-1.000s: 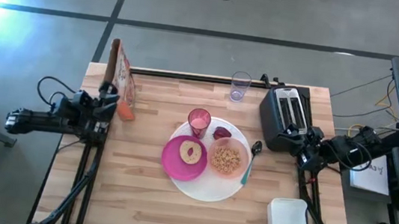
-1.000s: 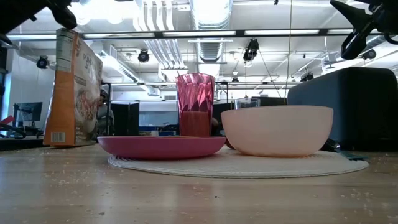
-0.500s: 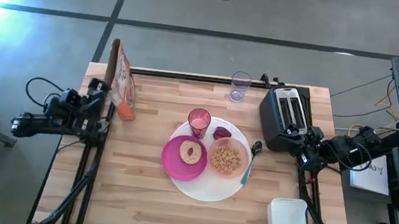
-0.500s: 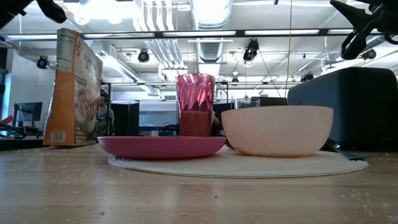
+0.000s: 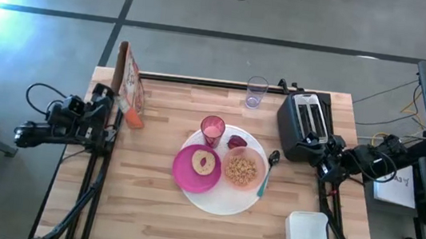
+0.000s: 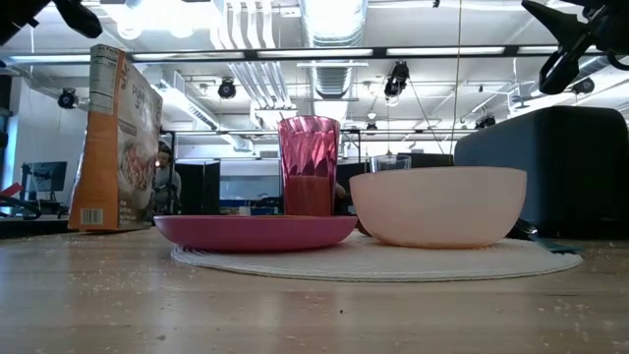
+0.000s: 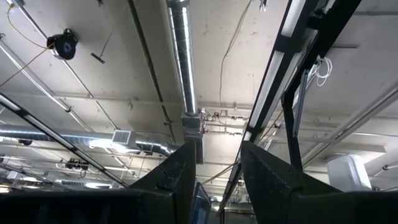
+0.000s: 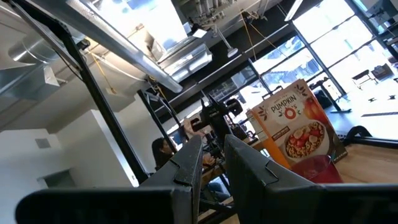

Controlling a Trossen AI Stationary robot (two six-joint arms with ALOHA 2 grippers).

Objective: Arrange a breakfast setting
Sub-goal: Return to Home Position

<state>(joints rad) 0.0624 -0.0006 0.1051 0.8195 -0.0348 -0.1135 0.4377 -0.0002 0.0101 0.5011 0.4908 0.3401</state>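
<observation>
setting looked done mid-table, magenta plate (image 5: 187,178) and bowl (image 6: 437,206) side by side on the white plate (image 5: 219,205), cup (image 6: 309,162) behind, spoon (image 5: 266,172) just beside the bowl, so my left claw (image 7: 216,146) sat off the table (image 5: 146,208) edge and my right claw (image 8: 213,140) by the toaster (image 5: 307,122), both empty, fingers slightly apart.

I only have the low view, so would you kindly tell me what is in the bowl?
Observer: The bowl holds cereal.
Operator: Thank you. Where is the spoon?
Observer: The spoon lies along the white plate's right edge, beside the bowl.
Operator: And the arms?
Observer: Both are off the setting: the left gripper is at the table's left edge, and the right gripper is at its right edge by the toaster.
</observation>
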